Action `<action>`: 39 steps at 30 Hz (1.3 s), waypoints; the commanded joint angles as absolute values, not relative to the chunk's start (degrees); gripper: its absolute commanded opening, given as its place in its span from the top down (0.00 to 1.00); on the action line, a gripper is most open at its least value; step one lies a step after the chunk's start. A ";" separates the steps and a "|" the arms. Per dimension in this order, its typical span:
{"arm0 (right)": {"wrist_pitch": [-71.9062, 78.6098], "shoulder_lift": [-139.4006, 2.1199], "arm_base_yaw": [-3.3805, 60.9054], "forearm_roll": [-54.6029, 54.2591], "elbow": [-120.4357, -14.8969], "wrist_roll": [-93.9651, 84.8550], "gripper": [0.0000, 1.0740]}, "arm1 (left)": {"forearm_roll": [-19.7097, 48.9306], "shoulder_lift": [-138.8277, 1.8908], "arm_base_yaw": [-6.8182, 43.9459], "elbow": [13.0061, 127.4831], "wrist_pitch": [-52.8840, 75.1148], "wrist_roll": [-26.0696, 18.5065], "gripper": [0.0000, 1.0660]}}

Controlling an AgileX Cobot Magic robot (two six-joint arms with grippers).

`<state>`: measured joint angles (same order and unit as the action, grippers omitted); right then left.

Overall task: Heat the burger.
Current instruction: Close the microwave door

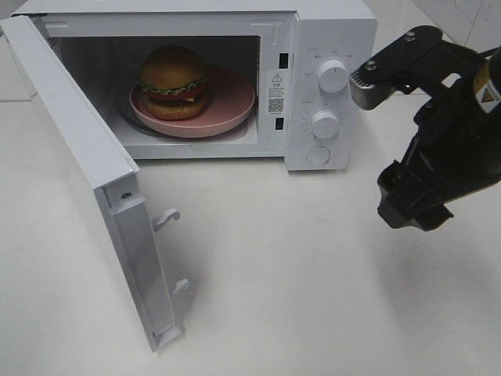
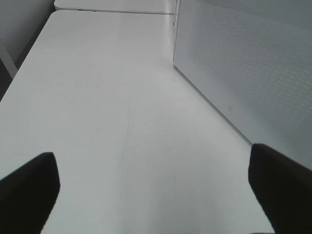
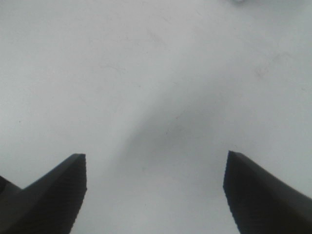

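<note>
The burger point(image 1: 174, 82), with its golden-brown bun, lettuce and tomato, sits on a pink plate point(image 1: 235, 100) inside the white microwave point(image 1: 329, 23). The microwave's door point(image 1: 82, 168) stands swung wide open toward the front left. My right gripper point(image 1: 413, 210) hangs above the table, right of the microwave and well clear of it; in the right wrist view its fingers point(image 3: 53, 195) stand apart over bare table, holding nothing. My left gripper point(image 2: 153, 190) does not show in the exterior high view. Its wrist view shows it open and empty above the table, beside the perforated door panel point(image 2: 243, 68).
Two white dials point(image 1: 333, 77) and a round button point(image 1: 318, 155) sit on the microwave's control panel. Two latch hooks point(image 1: 167, 219) stick out from the open door's edge. White table point(image 1: 313, 298) spreads in front of the microwave.
</note>
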<state>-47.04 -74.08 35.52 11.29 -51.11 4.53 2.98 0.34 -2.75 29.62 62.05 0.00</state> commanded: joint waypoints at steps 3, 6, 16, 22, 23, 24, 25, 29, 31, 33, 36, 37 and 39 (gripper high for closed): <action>-52.54 -69.61 35.29 11.80 -50.76 7.39 0.29 | 3.50 1.38 -2.69 29.56 61.19 0.00 0.08; -55.00 -67.21 35.29 11.75 -50.76 7.56 0.29 | 3.50 1.38 -2.69 29.56 61.19 0.00 0.08; -58.61 -56.95 35.29 11.57 -44.75 9.28 0.29 | 3.50 1.38 -2.69 29.56 61.19 0.00 0.08; -59.64 -51.62 34.72 11.40 -39.88 9.97 0.29 | 3.50 1.38 -2.69 29.56 61.19 0.00 0.08; -59.64 -51.62 34.72 11.40 -39.88 9.97 0.29 | 3.50 1.38 -2.69 29.56 61.19 0.00 0.08; -59.64 -49.62 31.86 10.60 -38.62 9.91 0.29 | 3.50 1.38 -2.69 29.56 61.19 0.00 0.08; -59.64 -49.62 31.86 10.60 -38.62 9.91 0.29 | 3.50 1.38 -2.69 29.56 61.19 0.00 0.08; -59.76 -43.37 22.75 10.03 -36.55 9.40 0.29 | 3.50 1.38 -2.69 29.56 61.19 0.00 0.08; -59.76 -41.71 21.31 9.97 -36.27 9.68 0.29 | 3.50 1.38 -2.69 29.56 61.19 0.00 0.08; -59.70 -36.67 18.28 9.74 -35.41 10.49 0.29 | 3.50 1.38 -2.69 29.56 61.19 0.00 0.08; -59.70 -33.17 16.84 9.74 -34.38 10.60 0.29 | 3.50 1.38 -2.69 29.56 61.19 0.00 0.08; -59.76 -29.28 15.41 9.80 -33.35 10.60 0.29 | 3.50 1.38 -2.69 29.56 61.19 0.00 0.08; -59.76 -27.33 14.55 9.80 -32.83 10.60 0.29 | 3.50 1.38 -2.69 29.56 61.19 0.00 0.08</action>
